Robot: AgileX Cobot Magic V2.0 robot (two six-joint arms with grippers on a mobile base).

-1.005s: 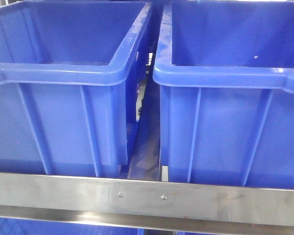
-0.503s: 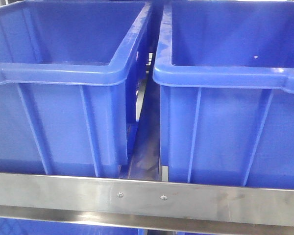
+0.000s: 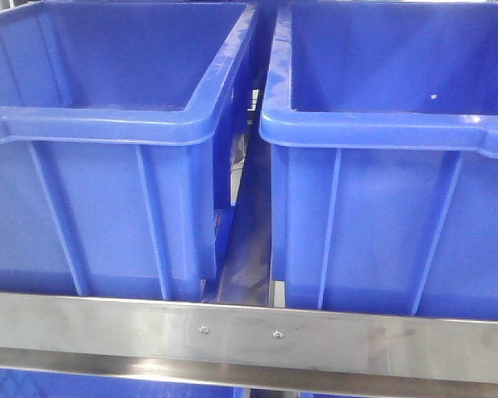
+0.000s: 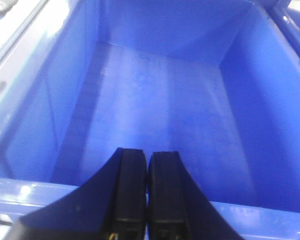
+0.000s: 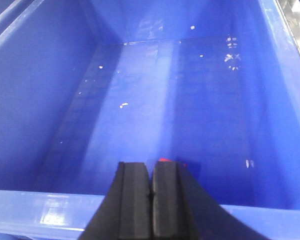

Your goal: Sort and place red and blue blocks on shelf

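Overhead, each wrist view looks down into an open blue bin whose floor lies wide and free between four sloping walls. The left gripper (image 4: pixel 147 187) is seen with its black fingers pressed together and nothing between them, poised above the near rim of the left bin (image 4: pixel 35 192). The right gripper (image 5: pixel 151 200) is likewise closed, fingers touching, above the near rim of the right bin (image 5: pixel 50 205); a small sliver of red (image 5: pixel 165 160), probably the red block, is glimpsed on the bin floor just beyond the right finger, mostly hidden by it, so its shape cannot be made out. The blue block cannot be told apart anywhere against the blue plastic. In the front view the two bins are seen standing side by side on the shelf (image 3: pixel 332 336), behind its steel front rail, with a narrow gap between them; neither gripper is seen there, and both bins are cut off at the frame edges.
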